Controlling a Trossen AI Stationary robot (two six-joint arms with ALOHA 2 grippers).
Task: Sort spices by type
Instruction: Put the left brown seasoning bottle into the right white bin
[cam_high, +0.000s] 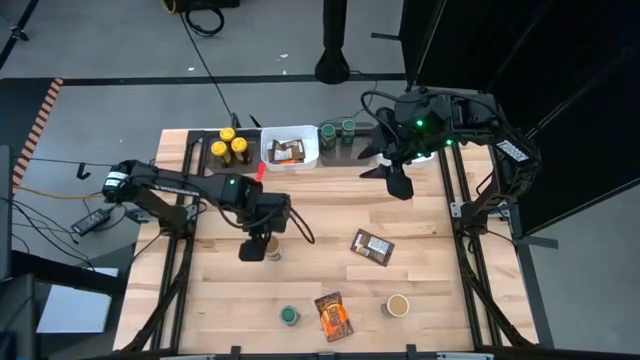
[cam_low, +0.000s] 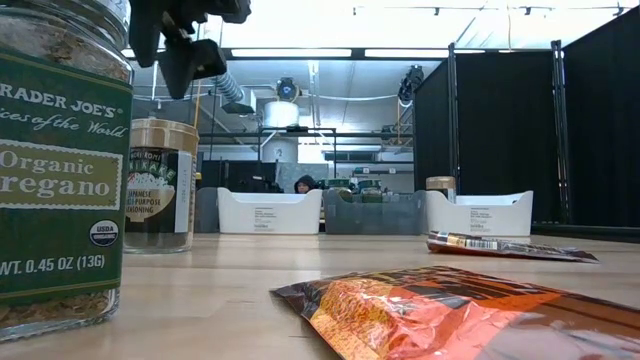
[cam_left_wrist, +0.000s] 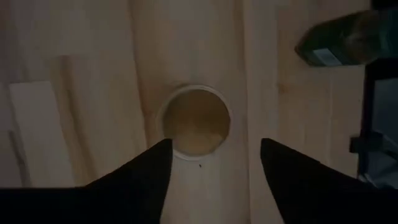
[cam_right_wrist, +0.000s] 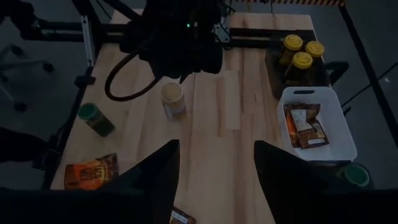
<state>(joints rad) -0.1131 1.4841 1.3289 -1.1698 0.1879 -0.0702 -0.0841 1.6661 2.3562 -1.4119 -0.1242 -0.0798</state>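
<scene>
Spices are partly sorted. 3 yellow-lid jars (cam_high: 230, 145) are grouped in a dark bin (cam_high: 213, 136) at the table's far edge, left side. Brown packets (cam_high: 287, 151) lie in the white bin (cam_high: 290, 161) beside it, and 2 green-lid jars (cam_high: 338, 130) sit in the next bin along the far edge.

5 items are left loose on the table. A tan-lid jar (cam_high: 272, 246) stands left of centre, a brown packet (cam_high: 372, 247) lies right of centre, and a green jar (cam_high: 289, 316), an orange packet (cam_high: 333, 316) and a 2nd tan jar (cam_high: 398, 305) sit near the near edge. A 4th bin at the far right edge is mostly hidden by the right arm; its contents cannot be told.

The left gripper (cam_left_wrist: 214, 163) is held directly above the tan-lid jar (cam_left_wrist: 196, 121), fingers parted wider than the lid and nothing gripped; it is not touching the jar. The jar is upright. The step in hand is judged to be either a pick or a release of this jar.

The right gripper (cam_right_wrist: 216, 163) is parked over the far right part of the table, fingers apart, holding nothing.

Roughly over half is judged done.
</scene>
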